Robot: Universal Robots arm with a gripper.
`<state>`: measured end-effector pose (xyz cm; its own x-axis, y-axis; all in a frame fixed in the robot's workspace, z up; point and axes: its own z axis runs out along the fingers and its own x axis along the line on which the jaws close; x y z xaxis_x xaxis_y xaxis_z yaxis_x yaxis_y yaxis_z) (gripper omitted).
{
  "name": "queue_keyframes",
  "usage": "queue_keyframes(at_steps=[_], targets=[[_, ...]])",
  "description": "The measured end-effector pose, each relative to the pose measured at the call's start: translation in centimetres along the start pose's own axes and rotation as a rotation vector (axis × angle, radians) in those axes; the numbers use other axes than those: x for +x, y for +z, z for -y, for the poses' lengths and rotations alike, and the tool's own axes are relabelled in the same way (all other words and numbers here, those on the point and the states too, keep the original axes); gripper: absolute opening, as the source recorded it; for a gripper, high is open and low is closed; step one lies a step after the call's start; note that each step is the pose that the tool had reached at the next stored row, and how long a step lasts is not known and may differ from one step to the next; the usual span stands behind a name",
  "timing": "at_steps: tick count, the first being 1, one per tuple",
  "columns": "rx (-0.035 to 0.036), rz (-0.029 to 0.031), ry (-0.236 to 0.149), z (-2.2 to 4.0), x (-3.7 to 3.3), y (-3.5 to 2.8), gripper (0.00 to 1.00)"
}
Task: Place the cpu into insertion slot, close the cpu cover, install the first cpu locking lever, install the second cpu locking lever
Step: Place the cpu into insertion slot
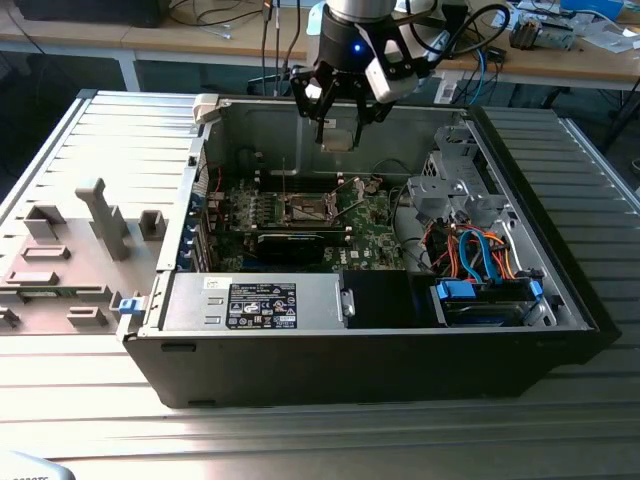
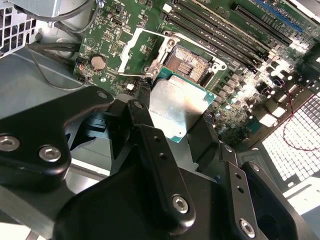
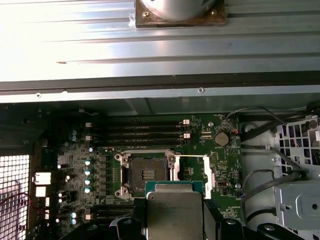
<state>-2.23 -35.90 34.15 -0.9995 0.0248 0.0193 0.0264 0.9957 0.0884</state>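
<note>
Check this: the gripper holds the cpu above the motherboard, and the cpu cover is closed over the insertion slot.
The cpu cover is not closed: it is swung open beside the insertion slot, whose centre lies exposed, as the second wrist view shows. The gripper does hold the cpu above the motherboard.

We take this for a robotics lab: open computer case (image 1: 380, 350) on ribbed metal table (image 1: 300, 440), grey fixture blocks (image 1: 105, 220) alongside, wooden workbenches (image 1: 120, 38) with cables (image 1: 215, 12) behind.
</note>
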Motion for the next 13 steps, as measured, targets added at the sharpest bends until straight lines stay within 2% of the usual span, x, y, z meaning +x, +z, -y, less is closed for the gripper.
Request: queue_keyframes(at_steps=[13], targets=[[0.0000,0.0000,0.000,0.03,-0.01,0.33,0.54]])
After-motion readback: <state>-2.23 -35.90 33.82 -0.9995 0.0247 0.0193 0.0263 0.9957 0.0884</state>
